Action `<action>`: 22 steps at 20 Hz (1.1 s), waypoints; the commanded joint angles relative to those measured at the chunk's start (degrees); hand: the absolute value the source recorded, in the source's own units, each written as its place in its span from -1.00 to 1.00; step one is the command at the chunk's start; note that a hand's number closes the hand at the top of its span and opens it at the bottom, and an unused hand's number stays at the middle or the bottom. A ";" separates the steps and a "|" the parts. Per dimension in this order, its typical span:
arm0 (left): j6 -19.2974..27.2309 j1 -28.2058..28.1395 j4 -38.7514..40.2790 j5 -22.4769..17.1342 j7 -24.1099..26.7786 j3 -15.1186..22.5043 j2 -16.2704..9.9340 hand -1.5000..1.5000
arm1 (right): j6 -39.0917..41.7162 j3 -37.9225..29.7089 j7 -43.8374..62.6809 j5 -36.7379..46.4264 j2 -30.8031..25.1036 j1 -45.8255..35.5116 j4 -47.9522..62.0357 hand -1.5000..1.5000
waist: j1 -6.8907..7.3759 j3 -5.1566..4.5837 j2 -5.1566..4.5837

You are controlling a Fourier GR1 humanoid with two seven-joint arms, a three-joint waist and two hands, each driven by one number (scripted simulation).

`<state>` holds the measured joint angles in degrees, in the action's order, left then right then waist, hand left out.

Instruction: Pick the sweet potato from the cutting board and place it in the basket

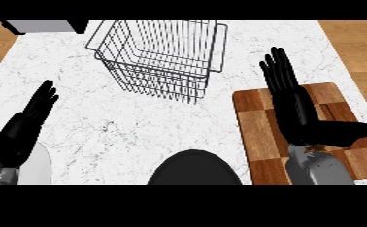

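A wire basket (159, 71) stands on the white marble counter at the top centre. At the right lies a wooden checkered cutting board (255, 124). My right hand (299, 110) lies flat over the board, fingers straight and pointing away, thumb stretched to the right. The sweet potato does not show; the hand covers the middle of the board. My left hand (23, 126) rests open at the lower left edge, fingers up, away from both the board and the basket.
A grey box (43, 25) sits at the counter's far left corner. A dark round shape (193, 169) fills the bottom centre. Bare marble lies between the basket and the board.
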<state>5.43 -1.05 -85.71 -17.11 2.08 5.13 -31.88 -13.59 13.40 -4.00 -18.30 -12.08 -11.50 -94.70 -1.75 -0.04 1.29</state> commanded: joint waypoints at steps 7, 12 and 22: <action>0.21 5.70 1.44 -0.74 -4.93 1.78 2.65 0.00 | 33.70 12.83 -2.75 7.57 -19.38 -18.34 -3.27 1.00 | 6.66 -0.76 -1.18; 1.91 7.16 3.78 -2.09 -7.39 0.31 3.95 0.00 | 44.65 24.73 -16.60 20.49 -25.45 -15.07 -9.06 -1.00 | 2.19 0.29 -1.45; 0.66 10.10 7.72 -1.76 -9.60 -2.29 2.62 0.00 | 38.09 28.69 -6.58 41.89 -32.79 -5.13 -23.72 -1.00 | 0.59 -0.10 -0.71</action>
<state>7.50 9.19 -78.42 -18.16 -7.32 4.35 -27.85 22.56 41.60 -19.95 19.15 -42.07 -16.54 -111.80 -1.01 0.01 0.26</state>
